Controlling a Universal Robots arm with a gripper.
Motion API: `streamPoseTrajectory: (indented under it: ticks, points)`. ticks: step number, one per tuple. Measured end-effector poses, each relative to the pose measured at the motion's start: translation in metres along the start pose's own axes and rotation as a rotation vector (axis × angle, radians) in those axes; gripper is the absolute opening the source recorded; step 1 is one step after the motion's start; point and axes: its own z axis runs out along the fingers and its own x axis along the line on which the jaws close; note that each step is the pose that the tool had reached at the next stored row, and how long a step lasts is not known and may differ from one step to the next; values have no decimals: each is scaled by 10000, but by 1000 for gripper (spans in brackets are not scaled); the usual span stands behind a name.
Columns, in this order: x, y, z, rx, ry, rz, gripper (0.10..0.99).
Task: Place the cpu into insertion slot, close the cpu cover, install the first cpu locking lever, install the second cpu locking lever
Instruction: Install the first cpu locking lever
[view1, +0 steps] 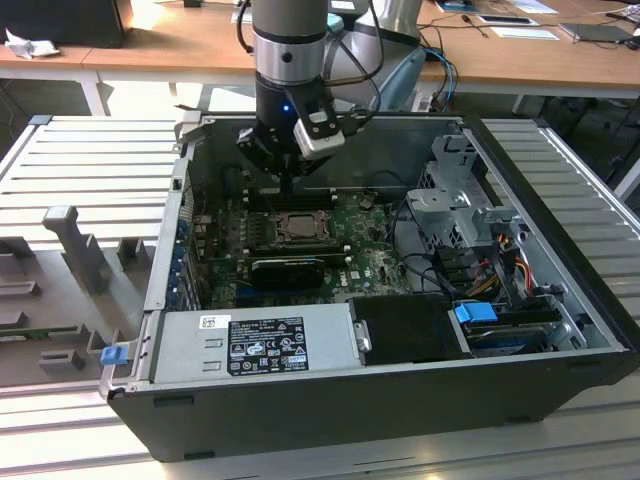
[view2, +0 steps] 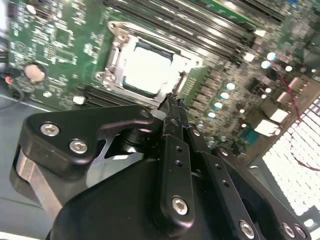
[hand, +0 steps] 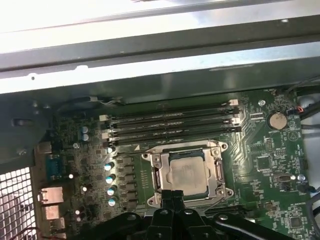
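The cpu (hand: 187, 172) lies flat in the insertion slot (view1: 298, 228) on the green motherboard, its pale metal top showing in both wrist views (view2: 147, 67). The cpu cover (hand: 157, 172), a dull silver frame, lies down around it (view2: 116, 55). My gripper (view1: 290, 185) hangs inside the open computer case, above the socket's edge that faces the memory slots. Its black fingers (view2: 172, 107) stand together at the tip with nothing between them, and the tip (hand: 173, 195) hangs well above the socket frame's rim.
Long black memory slots (hand: 170, 122) run beside the socket. A black rectangular block (view1: 288, 268) lies on the socket's near side in the exterior view. The power supply (view1: 255, 345), the drive cage (view1: 465, 200), cables (view1: 490, 260) and the case walls (view1: 165, 250) box in the board.
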Motion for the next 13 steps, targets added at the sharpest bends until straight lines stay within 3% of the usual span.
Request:
streamPoseTrajectory:
  ticks: [6, 13]
  points:
    - [226, -28, 45, -7, -10, -15, 106]
    - [248, -30, 96, -17, 23, -905, 106]
